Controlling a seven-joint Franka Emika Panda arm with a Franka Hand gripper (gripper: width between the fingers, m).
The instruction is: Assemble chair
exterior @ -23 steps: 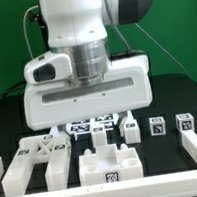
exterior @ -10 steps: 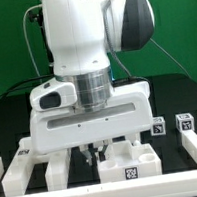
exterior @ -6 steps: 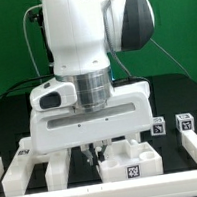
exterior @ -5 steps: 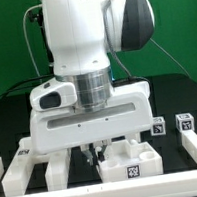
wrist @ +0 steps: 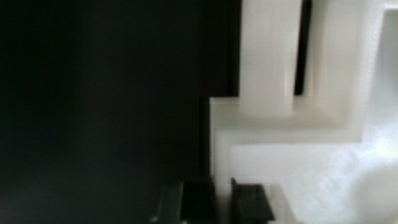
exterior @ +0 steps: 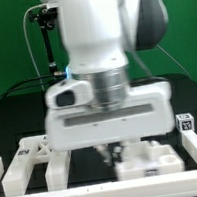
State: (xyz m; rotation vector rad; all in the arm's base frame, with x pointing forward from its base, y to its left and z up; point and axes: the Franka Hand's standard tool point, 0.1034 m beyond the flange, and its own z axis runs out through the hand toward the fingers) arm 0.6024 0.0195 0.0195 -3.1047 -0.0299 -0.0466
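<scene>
White chunky plastic chair parts lie on the black bench (exterior: 14, 123): a blocky tagged piece (exterior: 152, 162) under the robot arm (exterior: 98, 36) toward the exterior view's right, a legged slab (exterior: 32, 161) at that view's left, and a small tagged cube (exterior: 183, 123) near its right edge. A white rail (exterior: 99, 194) bounds the front, and a strip of bare bench lies open between slab and blocky piece. The hand (wrist: 208, 195) sits low over the bench, fingers closed on the blocky piece; the piece's edge is held between the fingertips.
</scene>
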